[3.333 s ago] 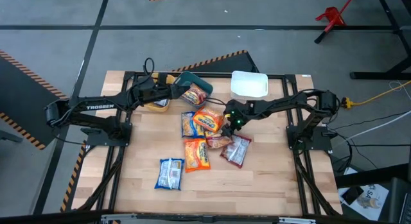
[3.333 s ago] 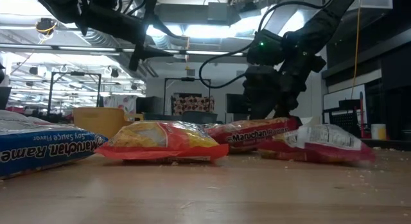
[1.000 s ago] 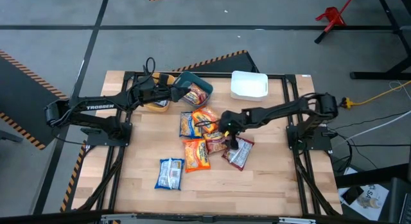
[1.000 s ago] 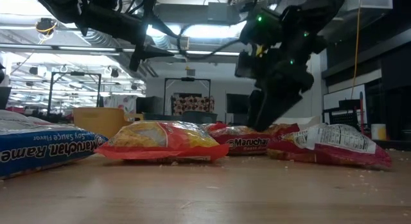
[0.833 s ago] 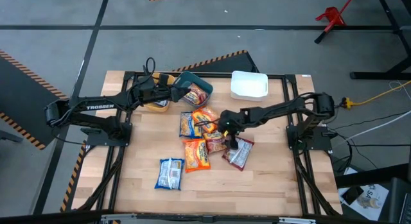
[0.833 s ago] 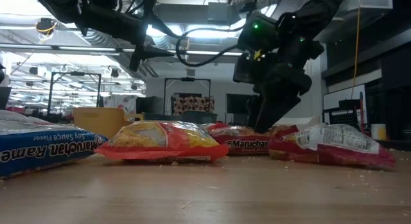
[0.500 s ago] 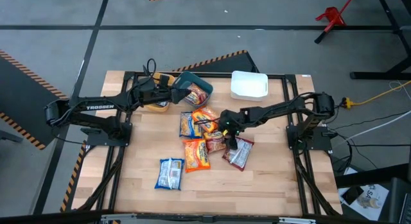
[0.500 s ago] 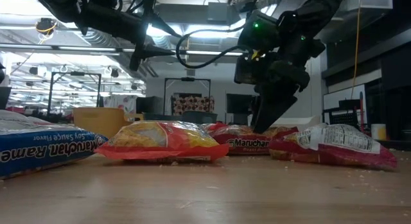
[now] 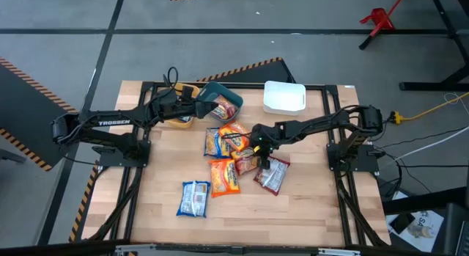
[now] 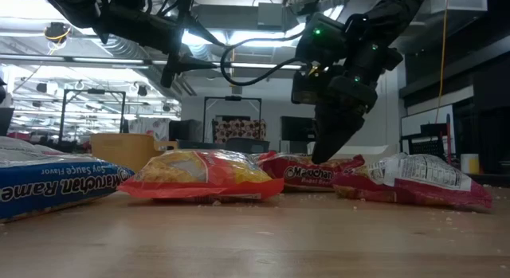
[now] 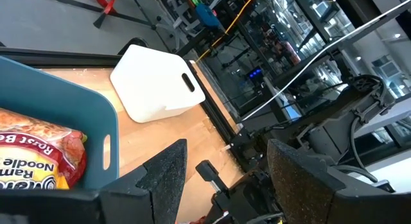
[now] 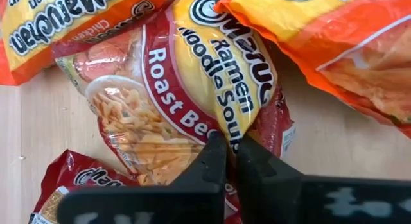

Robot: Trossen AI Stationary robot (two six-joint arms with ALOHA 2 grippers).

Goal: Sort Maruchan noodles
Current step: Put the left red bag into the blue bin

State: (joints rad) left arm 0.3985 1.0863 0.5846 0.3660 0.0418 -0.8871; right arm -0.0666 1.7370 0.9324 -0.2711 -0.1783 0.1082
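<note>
Right tool [image 12: 226, 161] now shut on packet [image 12: 192, 89]

Between and beyond the parted dark fingers [image 11: 166, 179] of the left gripper [image 11: 221, 185], a white bin [image 11: 157, 83] rests upright on the wooden table [image 11: 154, 137], while off to one side a teal bin [image 11: 61, 112] holds a red-and-yellow noodle packet [image 11: 38, 150].

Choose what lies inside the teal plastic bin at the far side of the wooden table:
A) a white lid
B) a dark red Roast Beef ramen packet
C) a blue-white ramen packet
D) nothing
B: the left wrist view shows a dark red ramen packet reading "Roast" lying inside the teal plastic bin.
</note>
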